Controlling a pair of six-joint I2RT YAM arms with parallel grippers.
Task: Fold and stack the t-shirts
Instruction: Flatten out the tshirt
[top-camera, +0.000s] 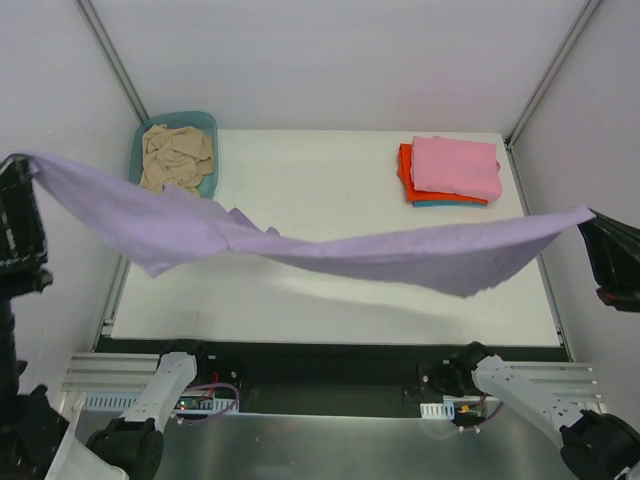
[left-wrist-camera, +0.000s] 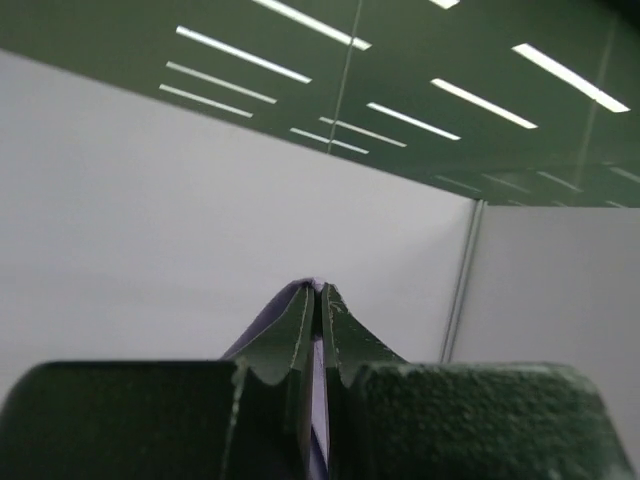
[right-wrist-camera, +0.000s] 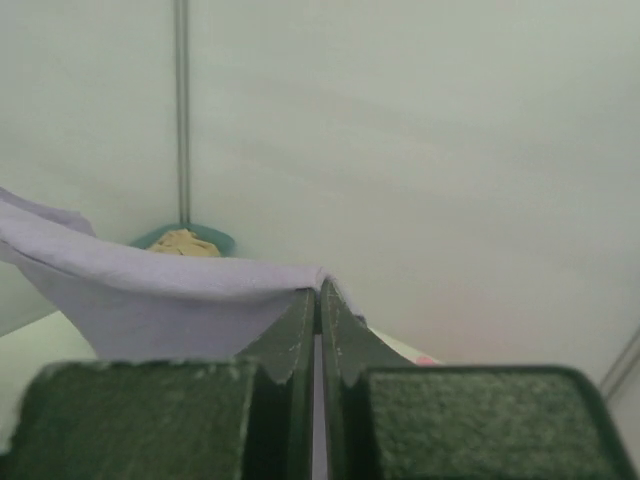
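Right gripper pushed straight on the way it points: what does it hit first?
Likely the white wall. The right gripper, shut on the lavender t-shirt, aims to the right of the teal basin. Depth is unclear.

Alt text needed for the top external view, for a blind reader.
A lavender shirt hangs stretched above the white table, its ends pinched in shut jaws at the left and right edges. Behind it, a beige shirt lies crumpled in a teal basin far left; a folded pink shirt tops an orange shirt far right.
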